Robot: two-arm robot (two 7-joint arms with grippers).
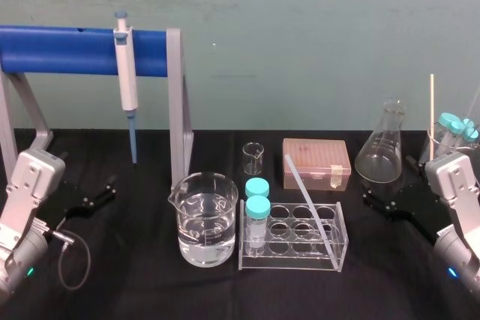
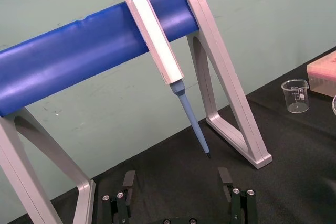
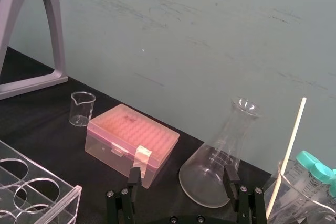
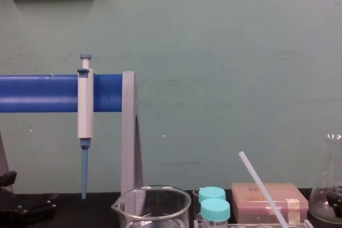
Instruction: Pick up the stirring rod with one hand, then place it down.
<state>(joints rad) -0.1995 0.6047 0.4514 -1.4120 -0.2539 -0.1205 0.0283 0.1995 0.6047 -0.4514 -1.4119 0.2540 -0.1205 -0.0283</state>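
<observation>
The stirring rod (image 1: 310, 205), a thin translucent white stick, lies slanted across the clear tube rack (image 1: 341, 249), its far end pointing at the pink box. In the chest view the stirring rod (image 4: 261, 186) rises at an angle above the rack. My right gripper (image 1: 387, 179) rests low at the right beside the conical flask, open and holding nothing; its wrist view shows the right gripper (image 3: 182, 178) with fingers wide apart. At the far left, under the blue stand, my left gripper (image 1: 88, 174) is parked; the left gripper (image 2: 177, 181) is open and holds nothing.
A water beaker (image 1: 204, 219) stands left of the rack, which holds two teal-capped tubes (image 1: 257, 211). A small beaker (image 1: 253, 159), pink box (image 1: 316, 162) and conical flask (image 1: 383, 145) stand behind. A pipette (image 1: 127, 84) hangs on the blue stand (image 1: 67, 50). Far right, a glass holds a pale stick (image 1: 431, 114).
</observation>
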